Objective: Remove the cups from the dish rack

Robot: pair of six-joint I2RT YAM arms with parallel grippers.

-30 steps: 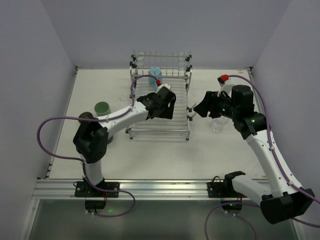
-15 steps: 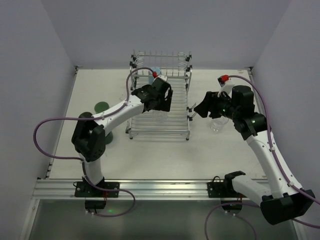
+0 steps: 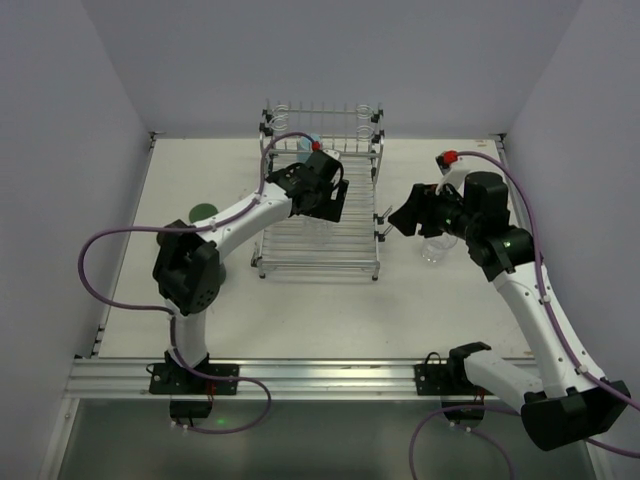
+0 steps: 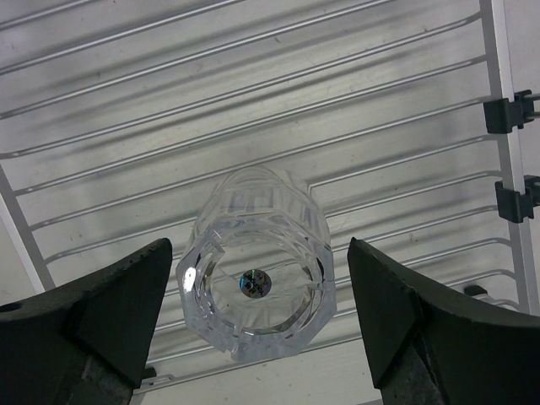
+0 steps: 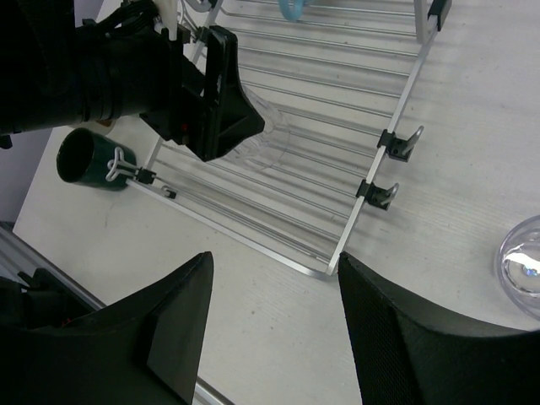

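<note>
A: From the top view, how far along is the unloading?
B: Partway. The dish rack holds a light blue cup by its back rail and a clear tumbler on the slats. Off the rack, a pale green cup stands on the table to the left and a second tumbler stands to the right.
A: And the arms?
B: The left gripper hangs over the clear tumbler in the rack. The right gripper hovers between the rack's right side and the second tumbler, carrying nothing.
A: Does the left wrist view show a grip?
B: No. The fingers stand apart on either side of the clear tumbler with a gap showing on each side, so nothing is clamped. The tumbler's faceted end faces the camera, with the slats behind it.
A: And the right wrist view?
B: Its own jaws are wide apart and empty, above the table near the rack's near right corner. A dark teal mug sits on the table at the rack's near left corner; whether it touches the rack cannot be told. The light blue cup shows at the rack's far end.
A: So the tally?
B: Three cups are out and two are in the rack, as far as the views show. Closing on the clear tumbler looks like the step in hand, with the light blue cup after it.
</note>
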